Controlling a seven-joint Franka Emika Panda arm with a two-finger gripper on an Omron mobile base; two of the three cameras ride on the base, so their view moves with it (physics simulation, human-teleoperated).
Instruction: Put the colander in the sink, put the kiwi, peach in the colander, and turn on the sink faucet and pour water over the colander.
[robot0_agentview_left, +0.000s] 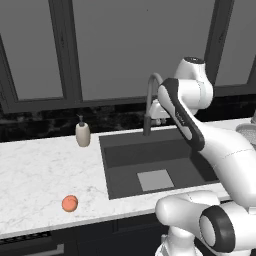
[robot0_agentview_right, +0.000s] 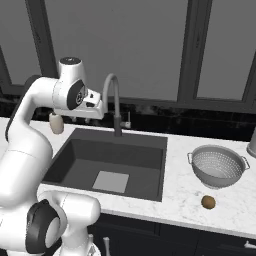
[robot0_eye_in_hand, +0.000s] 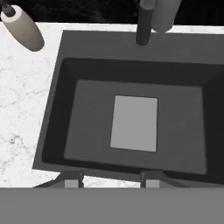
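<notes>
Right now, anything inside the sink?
Nothing in the sink but the lighter square patch on its floor. The colander sits on the counter to its right, kiwi beside it. The robot's arm covers the basin's right end in the left base view.

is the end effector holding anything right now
Nothing is held: the end effector hangs above the sink with only the sink's front rim and white counter between its fingertips.

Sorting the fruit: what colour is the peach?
Orange-pink with a redder blush; the peach shows best in the left base view.
</notes>
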